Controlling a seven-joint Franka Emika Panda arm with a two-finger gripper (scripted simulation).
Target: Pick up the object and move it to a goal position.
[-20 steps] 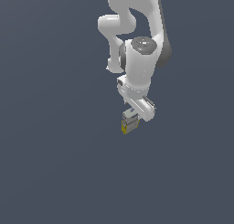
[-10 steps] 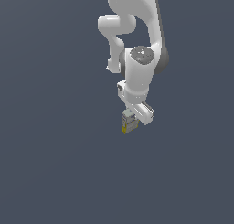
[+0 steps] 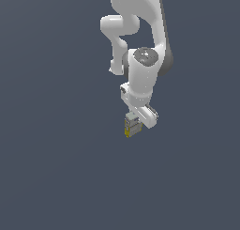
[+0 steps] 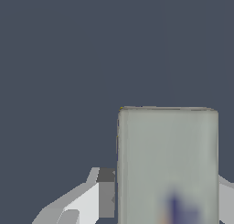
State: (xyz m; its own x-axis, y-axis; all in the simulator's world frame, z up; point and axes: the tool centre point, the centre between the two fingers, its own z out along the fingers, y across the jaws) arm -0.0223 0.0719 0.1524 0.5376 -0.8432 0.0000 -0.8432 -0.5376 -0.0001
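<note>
White-grey with a yellow end, the object (image 3: 131, 126) sits clamped between the fingers of my gripper (image 3: 133, 126), filling much of the wrist view (image 4: 167, 163). Pickup judged done; transfer to the goal remains, and no goal marker shows. Only the plain dark ground (image 3: 56, 177) surrounds me; nothing obstructs.

- The arm (image 3: 145, 69) was rendered in glossy white, with a dark grey band along its upper link and a grey cap on the wrist joint.
- The gripper (image 3: 136, 123) was shown in white, with a dark grey pad on one finger (image 4: 106, 191).
- The box (image 4: 167, 166) between the fingers was coloured pale grey-white, with a yellow end (image 3: 126, 130) and a blurred blue mark (image 4: 176, 208).
- The background (image 3: 56, 154) was shown as uniform dark slate blue-grey.
</note>
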